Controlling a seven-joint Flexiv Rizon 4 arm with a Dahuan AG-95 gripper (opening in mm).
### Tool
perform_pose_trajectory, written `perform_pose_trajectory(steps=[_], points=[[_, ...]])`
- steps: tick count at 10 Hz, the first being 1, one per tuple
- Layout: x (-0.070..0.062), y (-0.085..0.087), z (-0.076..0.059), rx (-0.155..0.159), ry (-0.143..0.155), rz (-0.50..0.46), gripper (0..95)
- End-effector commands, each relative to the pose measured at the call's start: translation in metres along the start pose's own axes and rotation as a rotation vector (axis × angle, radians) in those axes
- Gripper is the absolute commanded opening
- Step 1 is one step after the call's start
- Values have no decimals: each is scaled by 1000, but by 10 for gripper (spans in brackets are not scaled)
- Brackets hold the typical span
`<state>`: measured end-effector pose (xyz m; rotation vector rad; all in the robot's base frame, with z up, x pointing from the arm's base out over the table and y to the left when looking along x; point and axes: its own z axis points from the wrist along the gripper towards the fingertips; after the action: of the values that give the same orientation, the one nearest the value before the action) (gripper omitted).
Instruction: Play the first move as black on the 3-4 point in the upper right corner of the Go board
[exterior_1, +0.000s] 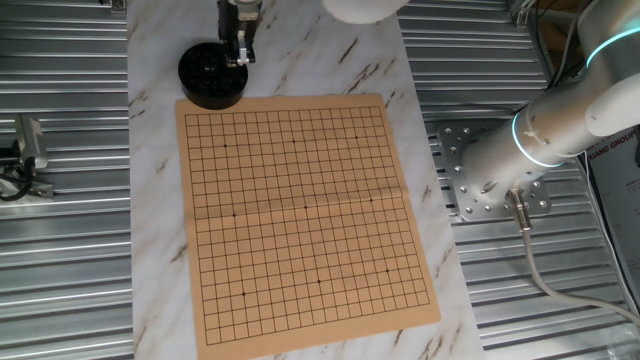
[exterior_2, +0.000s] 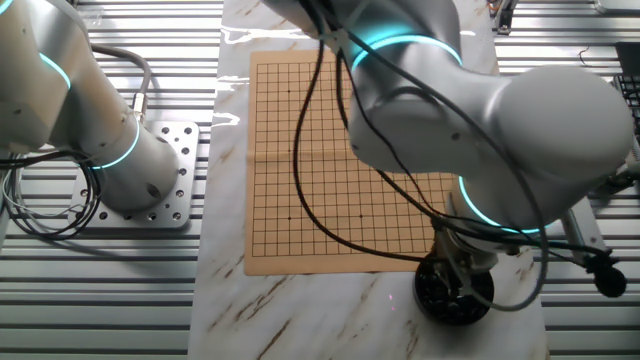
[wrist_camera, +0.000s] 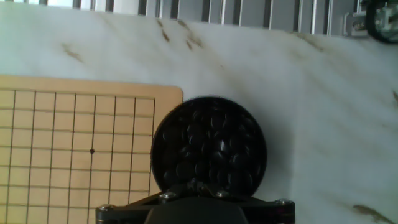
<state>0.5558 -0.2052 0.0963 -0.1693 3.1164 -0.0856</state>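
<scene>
The round black bowl (wrist_camera: 209, 146) is full of small glossy black stones and stands on the marble just off the corner of the wooden Go board (wrist_camera: 74, 143). No single stone lies apart from the heap, and the board (exterior_1: 305, 215) carries no stone. My gripper (wrist_camera: 194, 185) hangs over the near rim of the bowl. Its dark fingertips look drawn together, and I cannot make out a stone between them. In one fixed view the gripper (exterior_1: 239, 55) is at the right rim of the bowl (exterior_1: 210, 78). In the other fixed view the bowl (exterior_2: 453, 292) sits under the arm.
The board lies on a white marble sheet (exterior_1: 370, 60) over ribbed metal table tops. My own arm (exterior_1: 570, 120) stands on a bolted plate to the right of the board. A cable (exterior_2: 330, 150) hangs across the board in the other fixed view.
</scene>
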Motion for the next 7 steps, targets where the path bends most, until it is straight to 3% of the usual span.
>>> perform_pose_trajectory(steps=[1, 7], points=[[-2, -3, 1, -4, -2, -4, 0], [-15, -15, 10, -10, -9, 3, 0]])
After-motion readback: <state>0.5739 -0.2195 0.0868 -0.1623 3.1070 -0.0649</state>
